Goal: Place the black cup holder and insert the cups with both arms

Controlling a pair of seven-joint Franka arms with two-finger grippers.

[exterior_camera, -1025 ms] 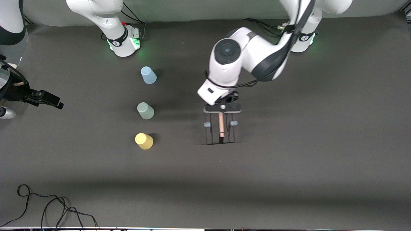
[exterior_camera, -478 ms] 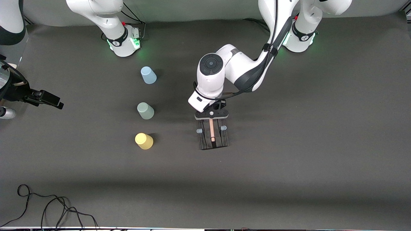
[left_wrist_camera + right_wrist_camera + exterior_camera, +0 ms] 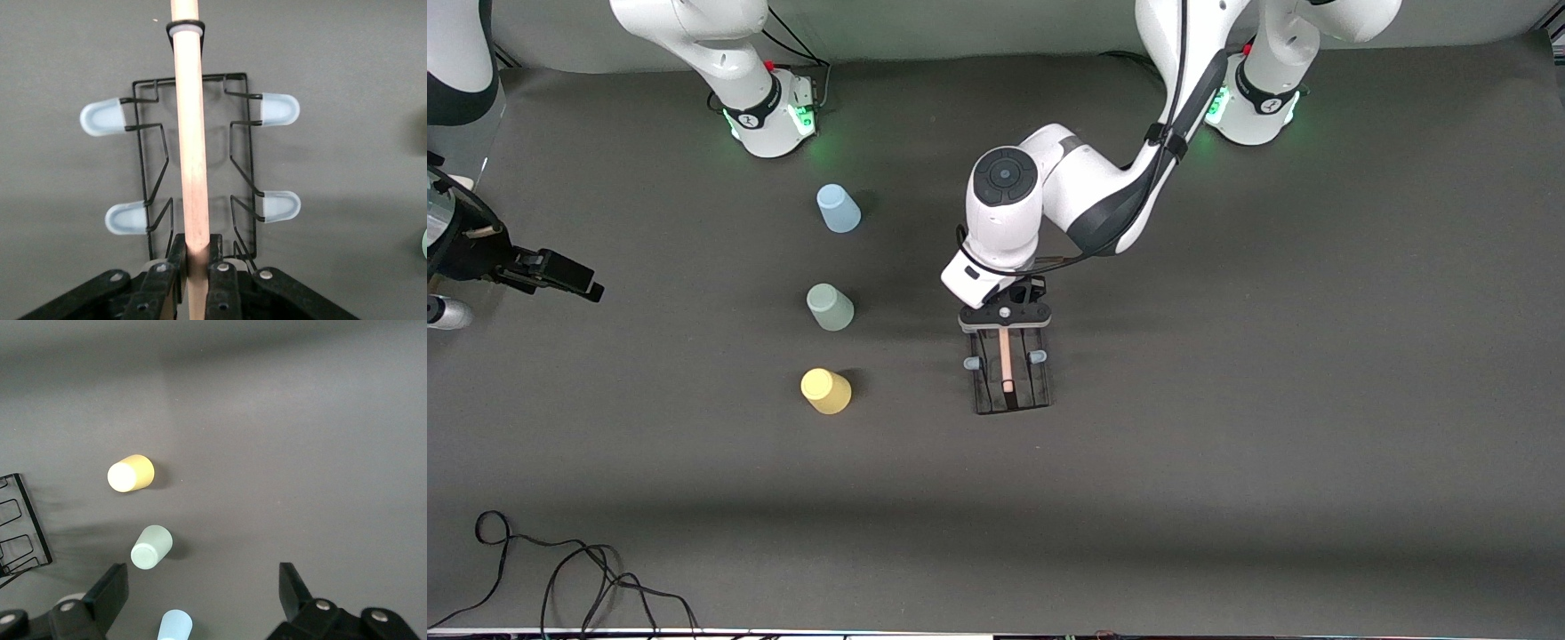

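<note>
Mid-table I've got the left gripper (image 3: 1005, 327) pinching the black cup holder (image 3: 1009, 378)'s wooden handle (image 3: 190, 147), right gripper (image 3: 200, 603) spread wide off to the side of the cups (image 3: 830, 307).

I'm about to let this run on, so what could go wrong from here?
The left gripper grips the black cup holder at one end of its wooden handle, so the rack might tilt or twist on release. The yellow cup, grey-green cup and light blue cup stand close together; the open right gripper could knock a neighbour.
</note>
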